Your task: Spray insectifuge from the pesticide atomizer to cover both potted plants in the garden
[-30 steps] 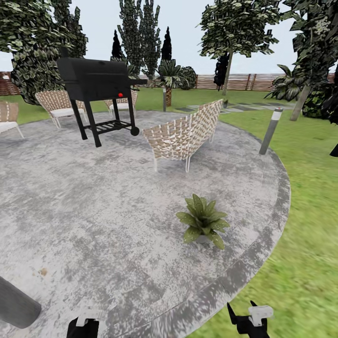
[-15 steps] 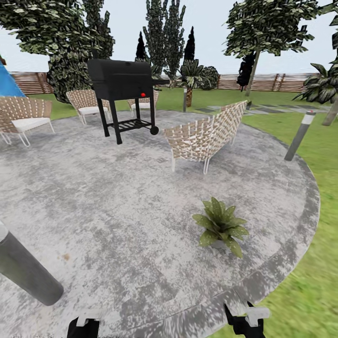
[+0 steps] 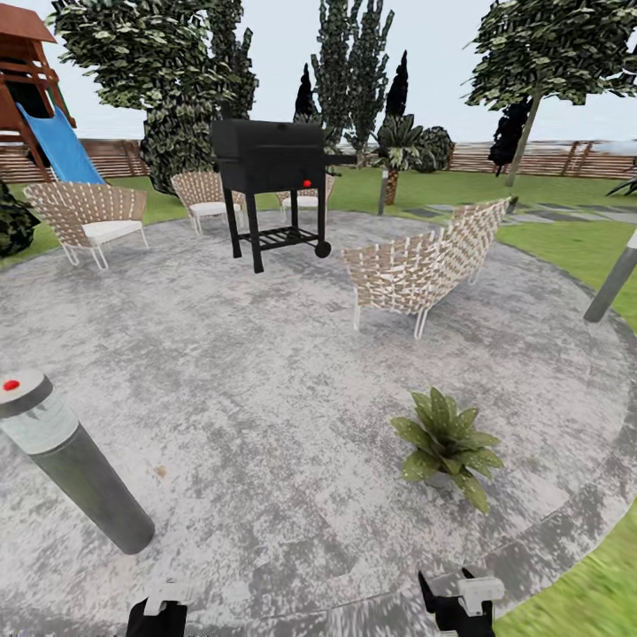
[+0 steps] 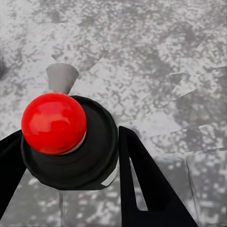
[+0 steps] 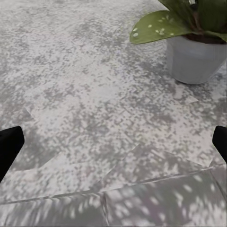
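Swinging leftward, our head view is now taking in a blue slide (image 3: 57,146) and a bollard (image 3: 80,478), while one potted plant (image 3: 447,442) is sliding right across the patio (image 3: 265,398), suggesting that we are hunting for the second plant. At the left wrist, the left gripper (image 3: 164,615) appears to be pinching the pesticide atomizer (image 4: 54,123), judging by its red-knobbed dark cap. At the right wrist, the right gripper (image 3: 456,606) is hanging empty, fingers spread wide, near that plant's grey pot (image 5: 194,59).
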`<state>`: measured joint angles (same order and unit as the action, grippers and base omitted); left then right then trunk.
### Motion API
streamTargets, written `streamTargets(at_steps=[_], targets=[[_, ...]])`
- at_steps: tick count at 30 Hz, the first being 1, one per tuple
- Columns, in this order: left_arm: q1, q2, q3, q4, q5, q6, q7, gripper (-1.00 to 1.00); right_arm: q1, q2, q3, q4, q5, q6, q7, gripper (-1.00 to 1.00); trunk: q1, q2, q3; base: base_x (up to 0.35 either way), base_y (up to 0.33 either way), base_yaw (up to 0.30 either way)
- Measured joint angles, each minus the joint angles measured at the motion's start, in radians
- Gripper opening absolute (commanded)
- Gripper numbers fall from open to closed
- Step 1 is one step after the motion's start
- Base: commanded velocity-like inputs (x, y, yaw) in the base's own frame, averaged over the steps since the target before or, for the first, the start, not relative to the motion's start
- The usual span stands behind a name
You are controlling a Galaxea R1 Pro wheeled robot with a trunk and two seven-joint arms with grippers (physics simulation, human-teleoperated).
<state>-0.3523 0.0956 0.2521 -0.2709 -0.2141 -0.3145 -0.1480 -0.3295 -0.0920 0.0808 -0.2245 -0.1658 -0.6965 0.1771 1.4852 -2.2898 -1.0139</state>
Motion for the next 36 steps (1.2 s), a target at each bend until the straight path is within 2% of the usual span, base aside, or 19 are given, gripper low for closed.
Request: streamTargets(at_steps=[7,18,28,30,32,35,36], targets=[[-0.001,0.0,0.0,0.0,0.001,0.0,0.0,-1.0,0.0,0.001,0.0,0.0,0.0,0.0,0.001,1.0,-0.027,0.049,0.028,0.0,0.0,0.244],[0.007,-0.001,-0.001,0.0,0.0,-0.001,0.0,-1.0,0.0,0.002,0.0,0.0,0.001,0.0,0.002,1.0,-0.027,0.049,0.038,0.06,0.0,0.242],[0.01,-0.015,-0.006,-0.008,-0.002,-0.004,-0.004,-1.0,0.0,0.004,0.004,-0.001,0.002,0.001,0.006,1.0,-0.027,0.049,0.039,0.273,-0.038,0.017],[0.009,-0.033,-0.009,-0.014,-0.004,-0.005,-0.01,-1.0,0.0,0.011,0.008,-0.003,0.002,0.001,0.007,1.0,-0.027,0.049,0.039,0.042,-0.017,0.0],[0.003,-0.066,-0.012,-0.03,-0.008,-0.005,-0.014,-1.0,0.0,0.031,0.012,-0.007,0.005,0.001,0.008,1.0,-0.027,0.049,0.039,0.014,-0.006,0.0],[-0.004,-0.094,-0.013,-0.104,-0.007,-0.003,-0.016,-1.0,0.0,0.062,0.027,-0.031,0.031,0.002,0.008,1.0,-0.027,0.049,0.04,0.004,-0.002,0.0],[-0.006,-0.105,-0.014,-0.144,-0.006,0.001,-0.017,-1.0,0.0,0.068,0.033,-0.081,0.052,0.007,0.006,1.0,-0.027,0.049,0.04,0.001,-0.001,0.0]])
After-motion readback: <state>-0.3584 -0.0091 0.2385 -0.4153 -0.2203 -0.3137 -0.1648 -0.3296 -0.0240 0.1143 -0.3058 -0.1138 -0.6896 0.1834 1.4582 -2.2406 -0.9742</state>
